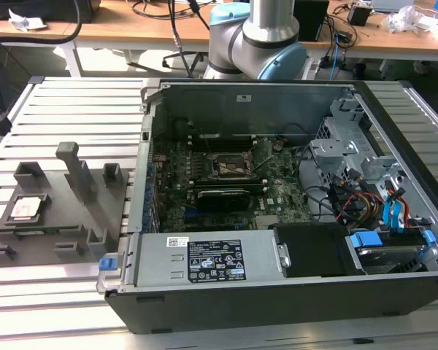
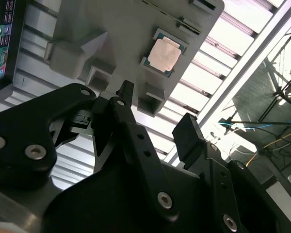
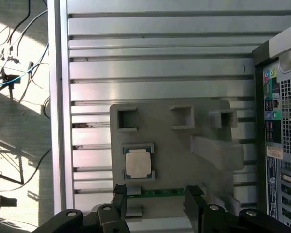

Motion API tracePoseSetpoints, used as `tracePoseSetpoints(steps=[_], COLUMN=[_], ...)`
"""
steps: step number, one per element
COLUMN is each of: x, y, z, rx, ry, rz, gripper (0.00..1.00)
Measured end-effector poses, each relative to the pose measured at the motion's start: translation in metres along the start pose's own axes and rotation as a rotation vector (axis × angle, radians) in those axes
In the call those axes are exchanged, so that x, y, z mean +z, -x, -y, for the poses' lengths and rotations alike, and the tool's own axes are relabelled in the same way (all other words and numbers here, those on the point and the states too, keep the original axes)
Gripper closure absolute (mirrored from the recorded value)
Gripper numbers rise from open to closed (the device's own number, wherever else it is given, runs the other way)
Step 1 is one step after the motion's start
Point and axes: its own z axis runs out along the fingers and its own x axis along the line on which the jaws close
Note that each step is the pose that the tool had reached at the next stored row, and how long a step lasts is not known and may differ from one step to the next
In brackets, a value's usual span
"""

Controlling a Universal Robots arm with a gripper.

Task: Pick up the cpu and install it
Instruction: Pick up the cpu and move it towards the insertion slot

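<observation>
The cpu (image 1: 28, 209) is a small square chip with a silvery top and a green rim. It lies flat in a recess of the grey fixture (image 1: 73, 226) on the exterior view's left, outside the computer case. Both wrist views look down on the cpu (image 2: 165, 54) (image 3: 138, 163) from well above. My gripper (image 2: 157, 114) (image 3: 156, 194) is open, its two black fingers (image 3: 119, 193) spread wide with nothing between them, hovering above the fixture beside the chip and apart from it. The black socket frame (image 1: 230, 168) sits on the motherboard inside the case.
The open computer case (image 1: 277, 292) lies on a slatted aluminium table (image 1: 66, 95), with a long black card (image 1: 223, 197), a power supply (image 1: 212, 259) and drive cages (image 1: 343, 153) inside. Upright grey posts (image 1: 77, 171) rise from the fixture. A green strip (image 3: 155, 192) lies on the fixture near the cpu.
</observation>
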Motion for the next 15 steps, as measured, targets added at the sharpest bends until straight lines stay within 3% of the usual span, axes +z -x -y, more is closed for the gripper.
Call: tracePoseSetpoints(steps=[15], x=[0.0084], y=[-0.0003], z=[0.0001], rx=[0.000], ry=[0.0000], rz=[0.0000], gripper=[0.40])
